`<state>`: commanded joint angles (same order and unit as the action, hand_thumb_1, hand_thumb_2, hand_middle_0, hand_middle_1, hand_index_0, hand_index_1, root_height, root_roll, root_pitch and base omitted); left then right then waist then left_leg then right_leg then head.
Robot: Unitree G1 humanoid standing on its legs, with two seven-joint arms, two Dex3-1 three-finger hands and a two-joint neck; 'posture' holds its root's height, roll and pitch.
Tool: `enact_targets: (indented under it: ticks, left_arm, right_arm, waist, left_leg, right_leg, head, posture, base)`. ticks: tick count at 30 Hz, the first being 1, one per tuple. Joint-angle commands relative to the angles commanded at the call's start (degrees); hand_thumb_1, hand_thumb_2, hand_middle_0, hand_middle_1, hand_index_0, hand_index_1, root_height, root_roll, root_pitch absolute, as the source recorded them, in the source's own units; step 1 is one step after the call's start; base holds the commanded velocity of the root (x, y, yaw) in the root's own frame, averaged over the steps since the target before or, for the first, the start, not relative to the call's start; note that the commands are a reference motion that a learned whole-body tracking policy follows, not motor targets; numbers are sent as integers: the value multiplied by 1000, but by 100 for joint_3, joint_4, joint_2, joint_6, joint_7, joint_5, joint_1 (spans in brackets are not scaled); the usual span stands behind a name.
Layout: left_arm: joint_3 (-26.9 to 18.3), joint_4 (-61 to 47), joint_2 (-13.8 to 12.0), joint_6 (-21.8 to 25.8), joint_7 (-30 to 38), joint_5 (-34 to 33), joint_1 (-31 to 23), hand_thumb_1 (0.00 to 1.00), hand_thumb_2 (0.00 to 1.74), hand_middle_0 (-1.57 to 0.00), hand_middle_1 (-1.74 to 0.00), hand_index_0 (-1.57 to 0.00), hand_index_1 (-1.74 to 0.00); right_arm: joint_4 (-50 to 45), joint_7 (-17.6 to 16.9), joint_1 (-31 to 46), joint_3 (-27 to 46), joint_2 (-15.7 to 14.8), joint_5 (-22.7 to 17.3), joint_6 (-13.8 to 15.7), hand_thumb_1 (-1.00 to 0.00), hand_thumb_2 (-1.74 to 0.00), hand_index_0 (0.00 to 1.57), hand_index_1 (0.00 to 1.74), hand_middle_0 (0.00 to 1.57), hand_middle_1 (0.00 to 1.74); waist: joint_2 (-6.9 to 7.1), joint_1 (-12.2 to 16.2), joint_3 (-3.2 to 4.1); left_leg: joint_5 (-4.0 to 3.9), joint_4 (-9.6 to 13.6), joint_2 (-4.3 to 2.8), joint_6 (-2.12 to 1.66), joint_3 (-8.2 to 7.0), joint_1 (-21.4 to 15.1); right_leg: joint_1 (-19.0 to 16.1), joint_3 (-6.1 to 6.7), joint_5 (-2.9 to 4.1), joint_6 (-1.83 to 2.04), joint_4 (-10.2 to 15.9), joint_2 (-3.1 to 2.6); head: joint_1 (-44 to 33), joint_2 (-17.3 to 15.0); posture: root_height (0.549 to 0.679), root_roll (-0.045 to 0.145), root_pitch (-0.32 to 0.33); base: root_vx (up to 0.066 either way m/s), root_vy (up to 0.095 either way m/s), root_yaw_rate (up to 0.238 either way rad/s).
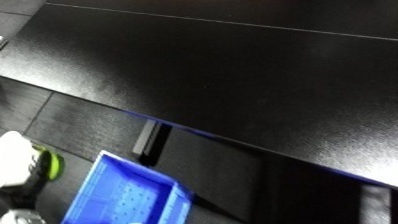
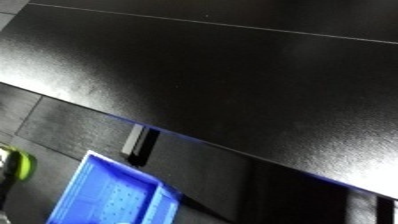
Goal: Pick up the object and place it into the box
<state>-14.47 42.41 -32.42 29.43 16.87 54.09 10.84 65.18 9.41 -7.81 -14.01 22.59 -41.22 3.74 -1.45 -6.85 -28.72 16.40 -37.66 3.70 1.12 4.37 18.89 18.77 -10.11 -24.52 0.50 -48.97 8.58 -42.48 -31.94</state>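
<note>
- The object (image 1: 55, 165), a white and yellow-green thing, shows in part at the lower left edge of the left eye view, tucked against your left hand (image 1: 19, 172). It is not on the table.
- The black table (image 1: 249, 75) fills most of both views and slopes across them at a tilt, its near edge running from the left down to the lower right.
- The blue bin (image 1: 107, 195) sits below that edge, on the tiled floor (image 1: 71, 125), with only part of it in view at the bottom.
- Your left hand is at the far left, partly cut off. The dark gripper covers part of the object, and you cannot tell from here whether the fingers are curled round the object or merely beside it.
- Your right hand is in neither view, so the left is the only 1 near the work.
- The relation that matters: the bin lies just to the right of the object and slightly lower, with a narrow strip of floor between them. The object's long axis seems to run roughly up and down the picture, though too little shows to be sure.
- In my judgement, the next move is a short carry to the right until the object hangs over the bin's open top.
</note>
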Motion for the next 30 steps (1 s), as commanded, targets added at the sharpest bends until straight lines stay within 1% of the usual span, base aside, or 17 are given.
enact_targets:
  ticks: [3,7,11,14,18,21,25,30]
  left_arm:
    - [119,448,-84,-266,67,-267,79,800,1392,-1256,-1392,-1256,-1392]
    - [176,1060,-186,-513,-147,-172,254,800,1392,-1256,-1392,-1256,-1392]
    - [175,1645,-248,-687,-408,96,459,800,1392,-1256,-1392,-1256,-1392]
    - [182,2030,-247,-747,-561,175,614,800,1392,-1256,-1392,-1256,-1392]
    - [196,2391,-255,-786,-753,348,793,600,1044,-942,-1044,-942,-1044]
    - [203,2605,-323,-867,-852,429,914,450,783,-706,-783,-706,-783]
    - [218,2850,-448,-960,-887,417,1044,250,435,-393,-435,-393,-435]
    - [247,3042,-560,-988,-1056,440,1179,0,0,0,0,0,0]
  right_arm:
    - [41,16,5,-70,-32,70,-26,0,0,0,0,0,0]
    - [120,101,11,-156,-40,251,-2,0,0,0,0,0,0]
    - [207,181,35,-206,-38,481,46,0,0,0,0,0,0]
    - [252,272,58,-216,-23,504,93,0,0,0,0,0,0]
    - [309,410,97,-217,-3,512,156,0,0,0,0,0,0]
    - [328,504,121,-227,16,473,179,0,0,0,0,0,0]
    - [326,563,144,-252,37,395,180,0,0,0,0,0,0]
    - [339,585,138,-269,43,354,179,0,0,0,0,0,0]
  waist:
    - [119,-12,20]
    - [311,-6,29]
    - [516,-36,-11]
    - [675,-76,-42]
    - [839,-127,-82]
    - [917,-153,-104]
    - [970,-165,-107]
    - [988,-154,-107]
  left_leg:
    - [-61,90,-38,9,42,-3]
    - [-171,238,-102,-12,111,19]
    - [-252,324,-159,-28,163,73]
    - [-280,355,-184,-31,179,96]
    - [-324,442,-203,-46,200,97]
    - [-352,504,-206,-62,224,101]
    - [-368,557,-199,-80,250,110]
    - [-364,603,-180,-99,274,104]
  right_leg:
    - [-87,-46,-48,-22,25,-40]
    - [-183,-70,-59,-52,131,-135]
    - [-208,-93,-54,-69,170,-215]
    - [-220,-128,-44,-64,199,-244]
    - [-235,-169,-21,-46,266,-259]
    - [-243,-195,-9,-38,311,-258]
    - [-255,-224,-3,-39,368,-246]
    - [-288,-239,11,-39,454,-231]
  head:
    - [-810,-19]
    - [-1635,-112]
    - [-1968,-211]
    - [-2065,-228]
    - [-2024,-248]
    - [-1948,-295]
    - [-1832,-325]
    - [-1649,-392]
  posture:
    - [632,53,-66]
    - [633,48,-64]
    - [633,42,-62]
    - [633,39,-60]
    - [634,35,-55]
    - [635,32,-52]
    - [636,31,-47]
    - [636,32,-44]
  base:
    - [12,5,60]
    - [5,9,55]
    - [-4,12,64]
    - [-3,5,63]
    - [0,7,93]
    - [-5,-1,104]
    - [-4,-2,74]
    - [-6,-1,29]
